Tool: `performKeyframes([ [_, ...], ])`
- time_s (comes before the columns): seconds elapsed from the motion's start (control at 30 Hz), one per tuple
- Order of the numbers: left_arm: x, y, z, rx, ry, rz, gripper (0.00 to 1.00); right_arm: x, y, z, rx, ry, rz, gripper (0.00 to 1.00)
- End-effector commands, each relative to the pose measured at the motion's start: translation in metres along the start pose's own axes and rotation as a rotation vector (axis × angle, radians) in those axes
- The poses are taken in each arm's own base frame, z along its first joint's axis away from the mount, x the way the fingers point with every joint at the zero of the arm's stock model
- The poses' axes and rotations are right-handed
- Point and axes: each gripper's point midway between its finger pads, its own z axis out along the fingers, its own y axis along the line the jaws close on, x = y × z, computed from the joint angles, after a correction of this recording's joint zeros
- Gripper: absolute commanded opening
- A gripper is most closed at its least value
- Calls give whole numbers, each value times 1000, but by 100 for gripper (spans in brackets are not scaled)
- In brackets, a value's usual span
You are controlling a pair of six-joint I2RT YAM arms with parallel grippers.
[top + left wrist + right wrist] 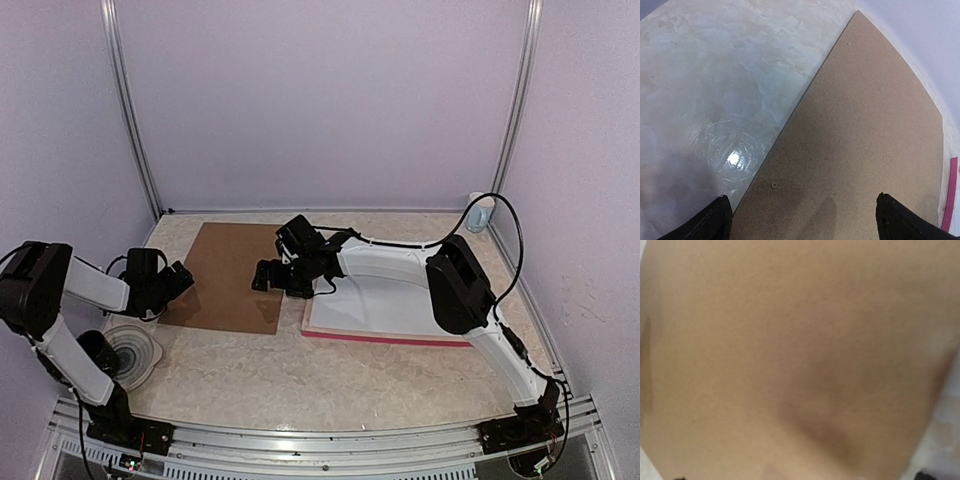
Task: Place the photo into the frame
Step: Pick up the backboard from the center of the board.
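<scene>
The frame (390, 338) lies flat right of centre, its pink-red front edge showing and a white sheet (385, 300) inside it. Its edge also shows in the left wrist view (952, 195). The photo, a brown board (230, 275), lies left of the frame. My left gripper (180, 278) is open and empty over the board's left edge (802, 220). My right gripper (265, 276) hangs low over the board's right part. Its wrist view is filled by blurred brown board (790, 350), with only the fingertips (920, 475) showing wide apart at the bottom corners.
A clear round plastic piece (130, 350) lies at the near left. A small pale blue object (478, 213) stands at the back right corner. Walls close in the table on three sides.
</scene>
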Motion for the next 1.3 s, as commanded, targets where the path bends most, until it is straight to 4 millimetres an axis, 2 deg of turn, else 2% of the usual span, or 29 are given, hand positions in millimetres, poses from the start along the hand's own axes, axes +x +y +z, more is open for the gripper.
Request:
performKeyframes([
  [0.0, 26, -5, -1, 80, 99, -1, 99, 5, -8, 9, 40, 4, 51, 99],
  [0.27, 42, -2, -12, 112, 130, -10, 99, 7, -17, 10, 29, 8, 117, 99],
  [0.4, 45, -7, -16, 121, 129, 18, 99, 6, -14, 1, -36, 4, 161, 99],
  [0.53, 47, -10, -17, 129, 134, 34, 99, -2, 0, -14, -129, -22, 161, 99],
  [0.7, 49, -12, -19, 141, 138, 43, 99, -15, 29, -34, -272, -56, 107, 97],
  [0.87, 50, -14, -20, 152, 140, 41, 99, -21, 48, -53, -334, -70, 50, 96],
  [1.27, 68, -28, -27, 212, 184, 22, 99, -18, 57, -74, -381, -80, 25, 95],
])
